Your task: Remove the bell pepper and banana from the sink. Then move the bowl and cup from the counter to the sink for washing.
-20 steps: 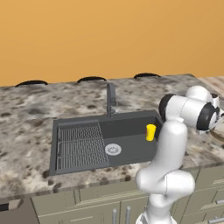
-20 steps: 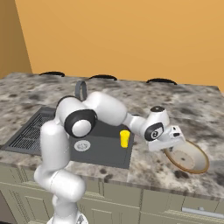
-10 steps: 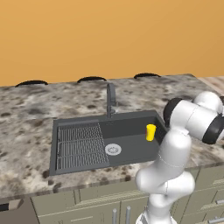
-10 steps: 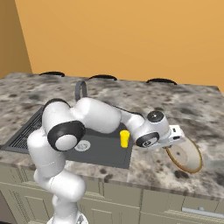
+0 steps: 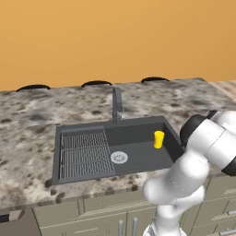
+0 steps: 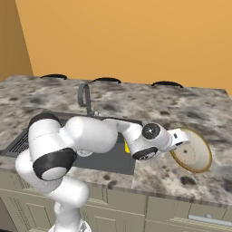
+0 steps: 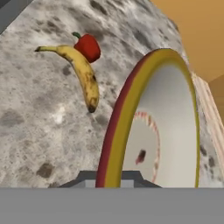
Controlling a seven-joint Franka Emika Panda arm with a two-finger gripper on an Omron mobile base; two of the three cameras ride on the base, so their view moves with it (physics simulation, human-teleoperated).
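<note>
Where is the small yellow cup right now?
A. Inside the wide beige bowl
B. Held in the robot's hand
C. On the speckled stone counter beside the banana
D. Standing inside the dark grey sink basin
D: the small yellow cup stands on the floor of the dark grey sink basin, to the right of the round white drain.

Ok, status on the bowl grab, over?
Gripper shut on bowl rim, bowl tilted on counter. Cup already in sink. Banana and bell pepper out, nothing blocking.

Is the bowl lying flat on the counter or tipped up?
Tipped up: the bowl stands tilted on edge, its rim pinched by the gripper.
</note>
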